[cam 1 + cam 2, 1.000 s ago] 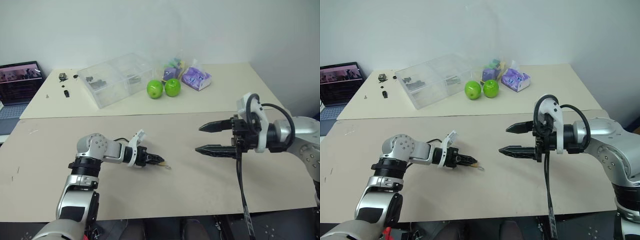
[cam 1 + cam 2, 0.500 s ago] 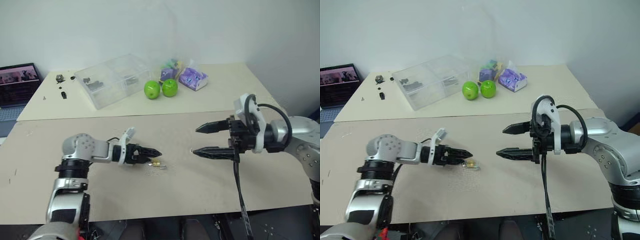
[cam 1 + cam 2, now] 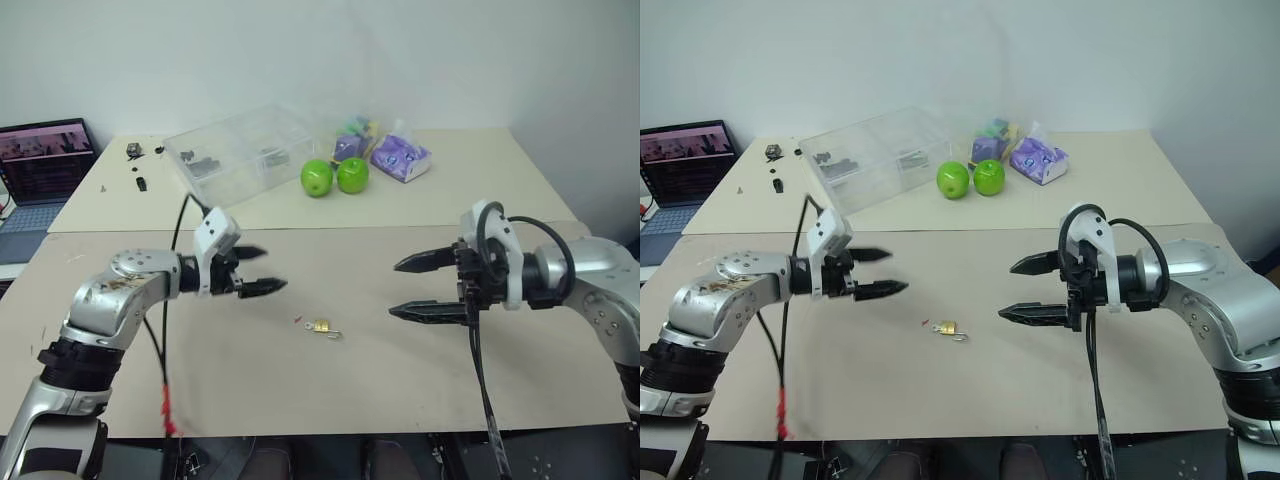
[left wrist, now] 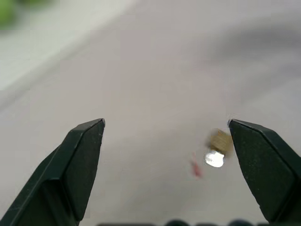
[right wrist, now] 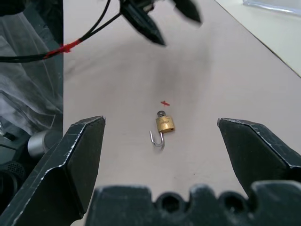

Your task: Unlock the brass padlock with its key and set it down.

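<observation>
1. The laptop [image 3: 45,160] is sitting far off to the left of the brass padlock [image 3: 321,326], at the edge of the far table and well clear of the work.
2. The left gripper [image 3: 252,270] is hanging in the air up and to the left of the padlock, its two black fingers spread wide and carrying nothing. It is not touching the padlock, which fits a lock set down and let go.
3. The clear plastic box [image 3: 245,152] is resting on the far table, well behind the padlock and to its left; the small dark parts inside look like stored bits, not part of this job.
4. The brass padlock is lying flat on the near table [image 3: 400,380], roughly midway between the two grippers and apart from both. In the right wrist view its silvery shackle is showing as a hook with one end free, so it seems to be unlocked; I cannot make out the key clearly. A tiny red sliver [image 5: 164,102] is lying just beside it.
5. The two green apples [image 3: 335,177] are sitting well behind the padlock, touching each other.
6. The right gripper [image 3: 418,288] is hovering to the right of the padlock, pointing towards it, fingers wide apart and empty, probably waiting in case it is needed.
</observation>
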{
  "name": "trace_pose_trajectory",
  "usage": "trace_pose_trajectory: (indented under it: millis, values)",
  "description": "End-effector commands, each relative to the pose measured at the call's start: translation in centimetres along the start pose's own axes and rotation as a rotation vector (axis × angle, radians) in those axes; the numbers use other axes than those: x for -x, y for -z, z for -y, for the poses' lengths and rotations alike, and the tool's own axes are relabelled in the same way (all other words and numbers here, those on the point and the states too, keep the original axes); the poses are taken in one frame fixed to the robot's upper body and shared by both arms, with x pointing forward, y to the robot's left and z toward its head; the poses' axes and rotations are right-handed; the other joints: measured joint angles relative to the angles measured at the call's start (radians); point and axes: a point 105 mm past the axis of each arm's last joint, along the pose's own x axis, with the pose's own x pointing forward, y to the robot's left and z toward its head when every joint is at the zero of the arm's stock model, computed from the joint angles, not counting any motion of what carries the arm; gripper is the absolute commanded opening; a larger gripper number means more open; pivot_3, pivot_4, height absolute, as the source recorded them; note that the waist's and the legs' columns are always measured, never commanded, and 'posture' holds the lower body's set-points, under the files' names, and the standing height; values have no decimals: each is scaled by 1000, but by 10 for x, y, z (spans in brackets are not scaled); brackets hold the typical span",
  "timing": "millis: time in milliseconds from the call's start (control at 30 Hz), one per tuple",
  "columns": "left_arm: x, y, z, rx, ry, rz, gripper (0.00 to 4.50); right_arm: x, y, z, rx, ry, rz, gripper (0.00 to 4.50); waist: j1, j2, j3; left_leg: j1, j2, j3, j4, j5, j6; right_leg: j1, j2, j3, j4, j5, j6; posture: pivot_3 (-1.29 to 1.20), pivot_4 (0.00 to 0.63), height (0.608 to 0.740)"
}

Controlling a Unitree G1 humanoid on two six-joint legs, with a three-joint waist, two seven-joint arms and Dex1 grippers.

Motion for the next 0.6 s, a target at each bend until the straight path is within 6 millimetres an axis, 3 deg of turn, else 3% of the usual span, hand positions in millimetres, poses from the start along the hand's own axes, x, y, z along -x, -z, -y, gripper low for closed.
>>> trace_pose_trajectory:
  millis: [33, 100, 200, 300, 467, 600]
  values:
    - [15, -15, 18, -114, 86, 34, 4484, 20, -19, -2, 58, 87, 59, 4500, -1, 0, 0, 0, 0, 0, 0, -1, 1, 0, 0, 1, 1, 0, 1, 0, 150, 740]
    - [20, -14, 25, -128, 116, 19, 4484, 24, -21, 3, 54, 141, 84, 4500, -3, 0, 0, 0, 0, 0, 1, -3, 5, 0, 0, 2, 0, 1, 1, 0, 150, 740]
    - [25, -28, 11, 5, 51, 69, 4484, 27, -11, 8, 64, 204, 43, 4500, -3, 0, 0, 0, 0, 7, 2, -4, 7, 1, 2, 2, 0, 1, 2, 0, 150, 740]
    - [32, -39, 2, -50, 20, 89, 4484, 33, 1, 12, 49, 222, 0, 4500, 0, -1, 1, 2, 1, 9, 3, -5, 8, 1, 3, -2, 0, 0, 2, 0, 150, 740]
    - [36, -23, 15, -59, 94, 14, 4484, 43, 8, 23, 80, 230, -48, 4500, -23, 1, -1, 5, 1, 12, 3, -6, 10, 4, 4, 1, 1, 0, 2, 0, 150, 740]
    - [36, -16, 20, -18, 121, -1, 4484, 37, 5, 25, 95, 209, -43, 4500, -31, 1, 0, 5, 2, 12, 3, -6, 11, 3, 4, 1, 1, 1, 2, 0, 150, 740]
